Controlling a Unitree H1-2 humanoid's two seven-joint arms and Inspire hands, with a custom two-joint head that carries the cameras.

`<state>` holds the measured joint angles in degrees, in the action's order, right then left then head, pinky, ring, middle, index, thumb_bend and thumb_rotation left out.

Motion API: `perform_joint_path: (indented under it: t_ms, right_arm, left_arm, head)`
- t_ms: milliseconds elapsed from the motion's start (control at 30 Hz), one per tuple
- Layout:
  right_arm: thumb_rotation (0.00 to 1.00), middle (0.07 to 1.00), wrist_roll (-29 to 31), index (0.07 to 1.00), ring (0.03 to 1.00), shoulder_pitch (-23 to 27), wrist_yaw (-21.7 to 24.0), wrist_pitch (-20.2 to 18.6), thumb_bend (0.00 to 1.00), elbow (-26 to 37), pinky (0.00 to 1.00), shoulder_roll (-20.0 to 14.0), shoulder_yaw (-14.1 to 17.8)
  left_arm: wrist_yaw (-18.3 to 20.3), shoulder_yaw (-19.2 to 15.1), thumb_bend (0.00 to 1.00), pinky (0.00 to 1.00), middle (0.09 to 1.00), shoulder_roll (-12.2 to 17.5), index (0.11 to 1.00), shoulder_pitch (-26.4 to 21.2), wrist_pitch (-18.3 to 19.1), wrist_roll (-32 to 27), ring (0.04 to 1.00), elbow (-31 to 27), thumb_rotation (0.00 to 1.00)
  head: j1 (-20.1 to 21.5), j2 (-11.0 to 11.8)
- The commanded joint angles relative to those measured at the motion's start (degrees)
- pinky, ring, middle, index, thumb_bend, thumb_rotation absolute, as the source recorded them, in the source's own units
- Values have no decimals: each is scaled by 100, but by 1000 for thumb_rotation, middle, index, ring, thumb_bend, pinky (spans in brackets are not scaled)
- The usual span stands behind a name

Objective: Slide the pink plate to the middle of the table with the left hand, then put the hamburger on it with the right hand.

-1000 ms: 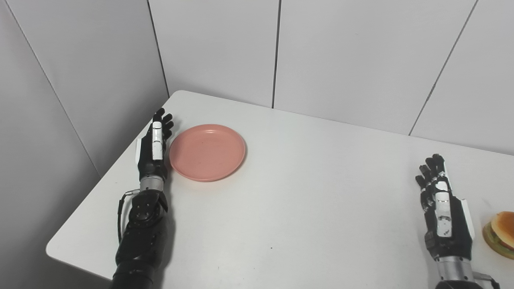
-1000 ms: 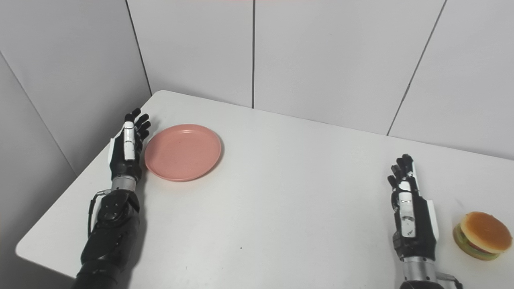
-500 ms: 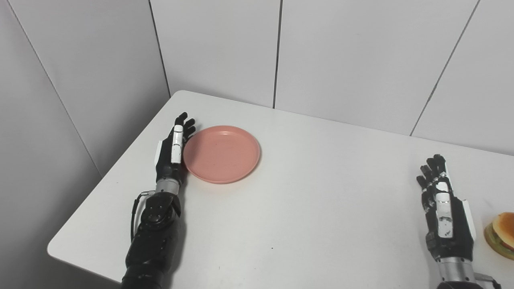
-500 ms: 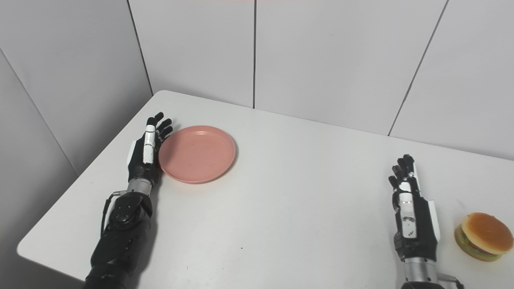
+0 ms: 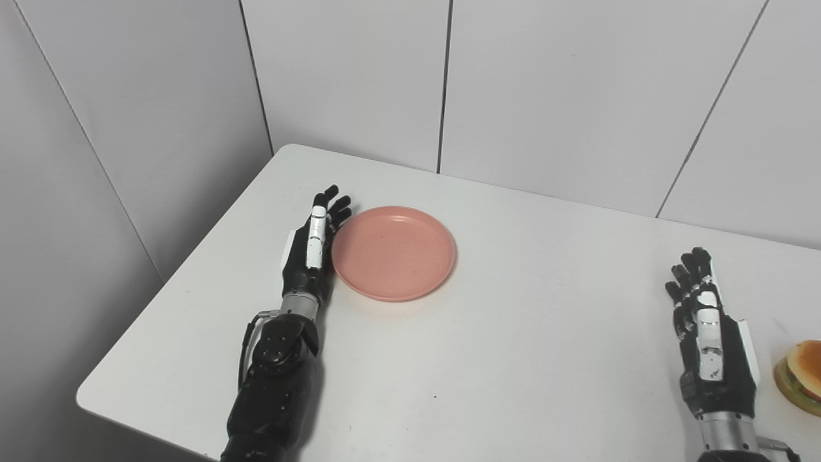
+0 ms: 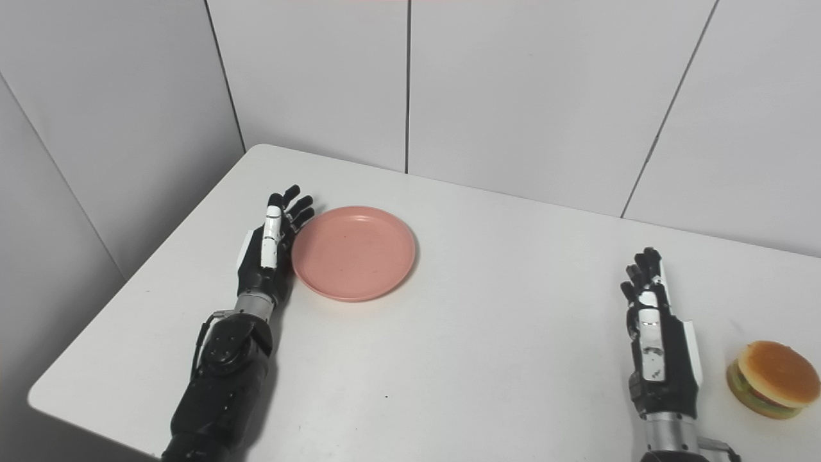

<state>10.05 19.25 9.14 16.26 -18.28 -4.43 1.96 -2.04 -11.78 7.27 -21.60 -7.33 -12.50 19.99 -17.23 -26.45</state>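
A round pink plate lies flat on the white table, left of centre. My left hand stands on edge against the plate's left rim, fingers straight and apart, holding nothing. Far to the right, my right hand rests open on the table with its fingers pointing away from me. The hamburger, with a brown bun and green lettuce, sits just right of that hand, a small gap between them. In the left eye view the hamburger is cut off by the picture's right edge.
Grey wall panels close off the table's far side and a side wall runs along its left edge. The table's front left corner is rounded.
My left hand has pushed the pink plate to the right across the table, staying against its left rim. The right hand and the hamburger have not moved.
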Motion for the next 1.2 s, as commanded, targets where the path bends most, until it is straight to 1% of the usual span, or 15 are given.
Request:
perform_joint_path:
  t_ms: [0, 133, 167, 267, 400, 433, 533, 633, 667, 700, 800, 867, 933, 1033, 1167]
  right_arm:
    - [926, 1000, 31, 1000, 1000, -799, 12, 36, 482, -520, 1000, 99, 27]
    - [927, 1000, -11, 1000, 994, -810, -30, 49, 478, -504, 1000, 133, 12]
    - [919, 1000, -6, 1000, 997, -811, -29, 43, 487, -498, 1000, 139, 9]
    - [917, 1000, -47, 1000, 1000, -833, -48, -40, 501, -411, 1000, 145, -25]
    - [919, 1000, -161, 1000, 999, -842, -97, -16, 517, -395, 1000, 156, -62]
    - [925, 1000, -174, 1000, 998, -845, -94, -9, 519, -385, 1000, 159, -72]
    - [906, 1000, -133, 1000, 999, -857, -85, -41, 511, -328, 1000, 207, -71]
    - [906, 1000, -173, 1000, 997, -873, -118, -107, 515, -248, 1000, 243, -93]
    - [904, 1000, -178, 1000, 995, -877, -132, -136, 518, -221, 1000, 263, -97]
    - [896, 1000, -197, 1000, 996, -875, -149, -154, 523, -211, 1000, 282, -106]
    - [886, 1000, -260, 1000, 995, -864, -192, -188, 540, -206, 1000, 319, -120]
    - [882, 1000, -303, 1000, 995, -863, -235, -230, 539, -185, 1000, 357, -123]
    - [872, 1000, -344, 1000, 994, -867, -287, -301, 535, -142, 1000, 398, -140]
    - [840, 1000, -318, 1000, 999, -854, -279, -344, 519, -118, 1000, 455, -146]
    - [780, 1000, -270, 999, 1000, -851, -303, -441, 514, -41, 1000, 566, -130]
  left_arm:
    - [14, 85, 658, 902, 881, -74, 883, 75, 45, 72, 900, -100, 1000]
    - [46, 225, 647, 917, 886, -153, 890, 137, 148, 132, 905, -152, 1000]
    - [28, 251, 629, 890, 878, -170, 881, 146, 167, 158, 893, -165, 1000]
    - [28, 293, 613, 873, 869, -236, 872, 149, 158, 194, 884, -153, 1000]
    - [176, 326, 608, 891, 884, -274, 889, 165, -75, 153, 895, -57, 1000]
    - [194, 330, 608, 891, 886, -281, 890, 170, -79, 145, 895, -60, 1000]
    - [338, 384, 625, 903, 892, -273, 897, 187, -58, 99, 901, -58, 1000]
    - [510, 457, 631, 920, 903, -258, 906, 201, -81, 79, 912, -18, 1000]
    - [551, 488, 631, 924, 905, -262, 908, 216, -79, 99, 915, -18, 1000]
    - [603, 523, 635, 926, 906, -267, 907, 239, -57, 102, 916, -33, 1000]
    - [691, 596, 636, 930, 909, -302, 903, 300, 52, 103, 920, -120, 1000]
    - [746, 645, 631, 922, 910, -315, 898, 338, 121, 99, 920, -182, 1000]
    - [817, 676, 624, 933, 919, -317, 907, 374, 137, 74, 929, -218, 1000]
    - [838, 728, 624, 936, 917, -344, 907, 429, 137, 127, 930, -264, 1000]
    - [866, 828, 621, 935, 920, -364, 909, 493, 236, 150, 930, -328, 1000]
  head:
    - [28, -4]
    - [145, -35]
    - [145, -35]
    - [238, -87]
    - [381, -125]
    - [474, -155]
    - [579, -186]
    - [758, -221]
    - [758, -221]
    - [873, -251]
    - [934, -263]
    - [1101, -291]
    - [1300, -330]
    - [1407, -344]
    - [1616, -383]
